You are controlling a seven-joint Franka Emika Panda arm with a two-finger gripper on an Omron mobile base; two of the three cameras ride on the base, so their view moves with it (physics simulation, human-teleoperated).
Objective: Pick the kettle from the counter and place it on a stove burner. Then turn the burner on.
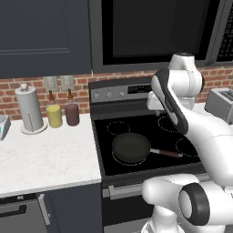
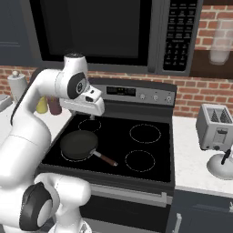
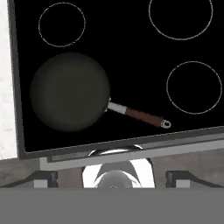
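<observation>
Four burner rings (image 2: 144,134), brick backsplash (image 1: 36,95)

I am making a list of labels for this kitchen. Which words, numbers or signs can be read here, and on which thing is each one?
No text can be read.
Microwave keypad: rows of pale marks, too small to read.
Stove control panel display: pale marks, blurred, unreadable.
Toaster: no label visible.
Paper towel holder and the two canisters: no label visible.
</observation>
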